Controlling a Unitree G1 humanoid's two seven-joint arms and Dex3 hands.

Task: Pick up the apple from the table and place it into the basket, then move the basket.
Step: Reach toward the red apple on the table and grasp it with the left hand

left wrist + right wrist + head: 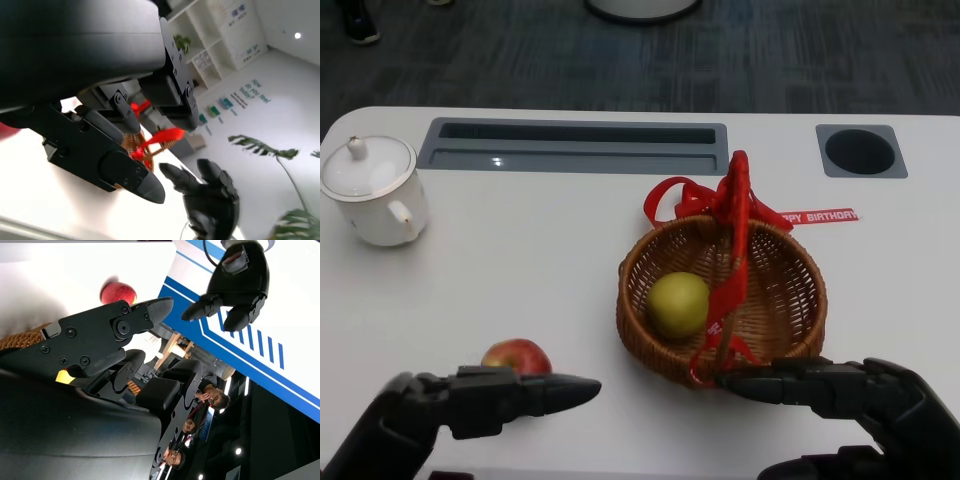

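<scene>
Hovering above the near edge of the table (550,260), the left hand (470,405) holds nothing; its fingers (555,393) reach forward, thumb apart from them, as the left wrist view shows. The red apple (517,356) lies on the table just beyond those fingers, untouched, near the near edge and left of the basket (790,300). The right hand (850,395) is empty too, fingers spread, tips by the basket's near rim. Basket sits toward the table's right half, red ribbon (732,240) on its handle, a green fruit (678,304) already inside.

Judgement: step in hand is the reach for the apple; grasp not yet made. Next move calls for lowering the left hand around the apple and closing on it.
</scene>
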